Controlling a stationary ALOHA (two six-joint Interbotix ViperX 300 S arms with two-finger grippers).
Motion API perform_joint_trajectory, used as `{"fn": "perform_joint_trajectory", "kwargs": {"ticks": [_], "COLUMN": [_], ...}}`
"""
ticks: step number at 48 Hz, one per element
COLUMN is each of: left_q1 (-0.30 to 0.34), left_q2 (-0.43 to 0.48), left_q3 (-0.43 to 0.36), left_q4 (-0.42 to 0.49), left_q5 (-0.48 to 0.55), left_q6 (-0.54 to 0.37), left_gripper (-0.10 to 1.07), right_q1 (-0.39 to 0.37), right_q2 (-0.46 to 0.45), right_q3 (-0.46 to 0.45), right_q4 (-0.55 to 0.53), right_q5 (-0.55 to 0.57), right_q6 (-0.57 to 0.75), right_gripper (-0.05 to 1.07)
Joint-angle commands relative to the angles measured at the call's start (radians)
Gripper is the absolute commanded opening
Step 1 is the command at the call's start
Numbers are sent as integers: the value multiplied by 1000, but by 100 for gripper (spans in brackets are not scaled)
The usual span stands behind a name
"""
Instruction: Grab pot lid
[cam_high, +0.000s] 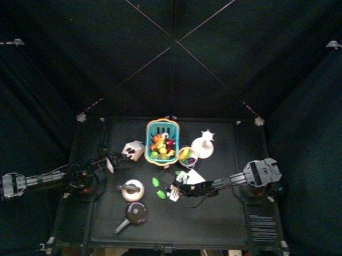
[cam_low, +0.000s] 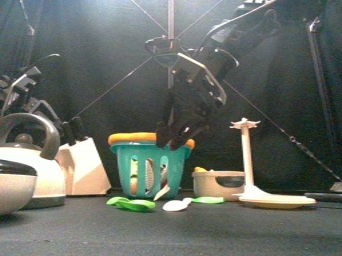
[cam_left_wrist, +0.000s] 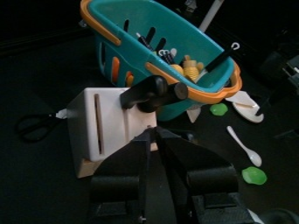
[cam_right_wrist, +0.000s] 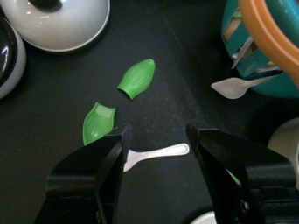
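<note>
Pot lid (cam_right_wrist: 65, 22) on table, well beyond right gripper (cam_right_wrist: 162, 144); jaws spread wide, empty; left gripper (cam_left_wrist: 158, 140) apparently closed.

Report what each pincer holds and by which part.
Nothing is held. The right pincer stands open above a small white plastic spoon; the left pincer grips nothing visible.

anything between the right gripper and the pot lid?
Nothing upright. The right gripper, jaws open, hangs over a white spoon and two green leaf pieces; these lie flat on the table between it and the pot lid.
</note>
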Motion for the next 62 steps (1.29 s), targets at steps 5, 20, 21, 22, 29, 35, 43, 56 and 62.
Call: {"fn": "perform_joint_trajectory", "kwargs": {"ticks": [5,20,21,22,29,35,43,56,62], "left_q1": [3,-15,-20,-26,-89,-147,-204,-285,-296], "left_q2": [3,2,2,2,-15,-41,-66,-72,-72], "left_q3": [-15,-35,-37,-40,-61,-72,-72,-72,-67], "left_q4": [0,2,3,5,34,72,103,183,201], "left_q5": [-3,-3,-3,-3,-6,-20,-57,-143,-150], "left_q6": [0,2,2,3,3,3,2,2,2], "left_gripper": [58,58,58,58,58,58,58,58,58], "right_q1": [0,51,54,58,71,84,87,80,78], "right_q2": [6,48,52,55,92,127,172,268,310], "right_q3": [-66,-160,-164,-167,-193,-218,-270,-383,-423], "right_q4": [-29,-78,-84,-91,-143,-179,-198,-193,-189], "right_q5": [0,-64,-78,-94,-219,-327,-410,-457,-457], "right_q6": [-2,-3,-3,-3,-2,-3,-2,0,-2], "right_gripper": [87,83,83,82,79,77,77,78,78]}}
